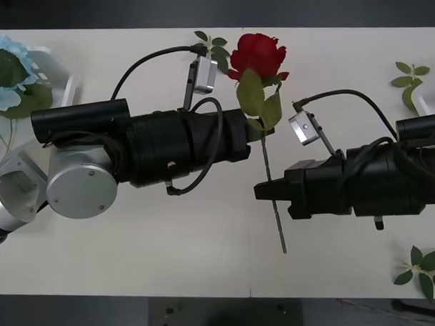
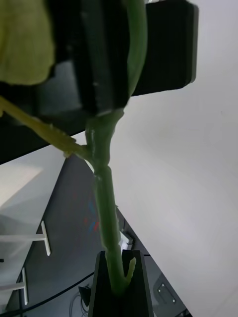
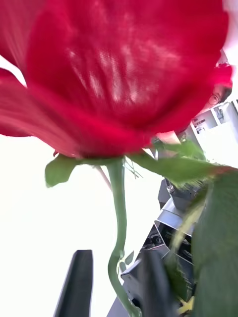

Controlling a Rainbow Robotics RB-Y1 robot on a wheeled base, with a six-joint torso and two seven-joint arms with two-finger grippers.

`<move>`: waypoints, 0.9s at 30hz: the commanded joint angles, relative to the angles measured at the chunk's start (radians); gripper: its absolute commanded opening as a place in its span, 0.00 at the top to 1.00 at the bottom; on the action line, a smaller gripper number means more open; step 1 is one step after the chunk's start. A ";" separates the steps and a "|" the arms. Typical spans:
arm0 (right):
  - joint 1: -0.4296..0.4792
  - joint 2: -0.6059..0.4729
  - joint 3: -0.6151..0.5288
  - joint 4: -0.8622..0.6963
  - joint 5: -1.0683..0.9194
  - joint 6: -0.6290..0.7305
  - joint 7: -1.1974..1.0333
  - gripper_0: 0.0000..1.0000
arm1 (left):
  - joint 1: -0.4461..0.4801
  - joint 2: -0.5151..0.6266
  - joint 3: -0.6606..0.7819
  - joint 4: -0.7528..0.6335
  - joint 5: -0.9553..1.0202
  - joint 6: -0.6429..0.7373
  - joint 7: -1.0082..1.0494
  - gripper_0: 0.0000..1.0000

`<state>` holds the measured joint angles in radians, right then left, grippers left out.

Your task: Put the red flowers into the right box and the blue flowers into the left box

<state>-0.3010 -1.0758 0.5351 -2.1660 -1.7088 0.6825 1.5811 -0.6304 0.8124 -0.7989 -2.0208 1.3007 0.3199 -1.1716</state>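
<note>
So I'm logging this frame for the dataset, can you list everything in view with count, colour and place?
red rose: one, deep red, green leaves, mid-table, stem between both grippers.
blue flowers: a cluster, pale blue, far left corner.
left box: one, white, beside the blue flowers.
leaf sprigs: three, green, at the far middle, far right and near right.
table: one, white.
left gripper: black, at the upper stem.
right gripper: black, shut on the lower stem.

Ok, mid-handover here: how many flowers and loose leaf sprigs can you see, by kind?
Red rose: 1
Blue flowers: 1 cluster, heads can't be separated
Loose green leaf sprigs: 3
Total: 5
</note>
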 commanded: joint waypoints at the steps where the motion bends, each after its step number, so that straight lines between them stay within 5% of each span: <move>1: -0.004 0.013 -0.015 -0.034 -0.003 0.002 -0.035 1.00 | -0.003 0.025 0.007 -0.035 -0.003 -0.002 -0.054 0.15; 6: -0.006 0.013 -0.017 -0.031 -0.003 -0.009 -0.035 1.00 | -0.003 0.027 0.007 -0.035 -0.011 -0.002 -0.057 0.00; 11: -0.006 -0.010 -0.050 -0.023 -0.008 0.005 -0.035 1.00 | -0.002 0.027 0.007 -0.033 -0.014 -0.002 -0.057 0.00; 27: -0.021 -0.177 -0.495 0.253 -0.276 0.560 0.002 1.00 | -0.002 0.067 0.015 -0.035 -0.008 -0.002 -0.060 0.00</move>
<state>-0.3008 -1.2059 0.0645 -1.9436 -1.9877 1.2113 1.5812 -0.6304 0.8245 -0.7989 -2.0224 1.2946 0.3200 -1.2000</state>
